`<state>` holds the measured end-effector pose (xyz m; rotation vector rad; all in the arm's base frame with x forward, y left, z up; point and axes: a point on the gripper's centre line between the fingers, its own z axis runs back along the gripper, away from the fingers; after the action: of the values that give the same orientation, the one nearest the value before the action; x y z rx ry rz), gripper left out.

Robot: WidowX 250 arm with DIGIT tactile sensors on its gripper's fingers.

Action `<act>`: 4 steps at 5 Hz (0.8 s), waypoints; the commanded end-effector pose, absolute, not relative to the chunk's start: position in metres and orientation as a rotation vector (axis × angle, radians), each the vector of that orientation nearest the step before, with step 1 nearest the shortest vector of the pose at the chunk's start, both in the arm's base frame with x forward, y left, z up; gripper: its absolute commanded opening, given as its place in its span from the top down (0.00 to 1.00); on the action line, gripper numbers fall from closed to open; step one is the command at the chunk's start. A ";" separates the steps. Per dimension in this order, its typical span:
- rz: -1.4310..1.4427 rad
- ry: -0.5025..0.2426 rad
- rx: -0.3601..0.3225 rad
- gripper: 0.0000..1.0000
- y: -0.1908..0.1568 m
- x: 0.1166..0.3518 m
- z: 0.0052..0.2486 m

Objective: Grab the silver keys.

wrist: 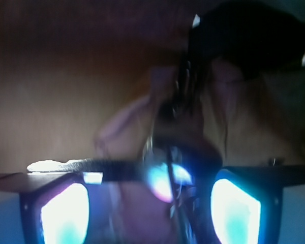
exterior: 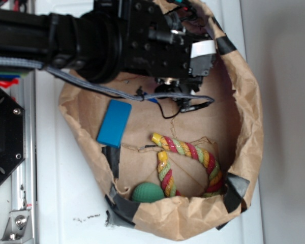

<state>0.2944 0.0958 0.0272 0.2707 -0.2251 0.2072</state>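
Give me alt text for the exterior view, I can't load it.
The black robot arm reaches down into a brown paper bag laid open on a white surface. Inside lie a blue block, a striped rope toy and a green ball; its gripper is hidden.

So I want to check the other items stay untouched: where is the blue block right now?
In the exterior view the blue block lies flat in the left part of the paper bag, below the robot arm and upper left of the rope toy.

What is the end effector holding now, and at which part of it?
It cannot be told. In the exterior view the end effector hangs low in the paper bag, hiding its fingertips. The blurred wrist view shows thin metal, probably the keys, between the fingers, but no clear grip.
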 end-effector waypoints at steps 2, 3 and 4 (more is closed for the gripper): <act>0.152 -0.318 0.195 1.00 0.092 0.290 0.058; 0.149 -0.317 0.202 1.00 0.093 0.288 0.061; 0.148 -0.312 0.209 1.00 0.094 0.285 0.063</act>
<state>0.2808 0.0803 0.0386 0.1931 -0.2455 0.1228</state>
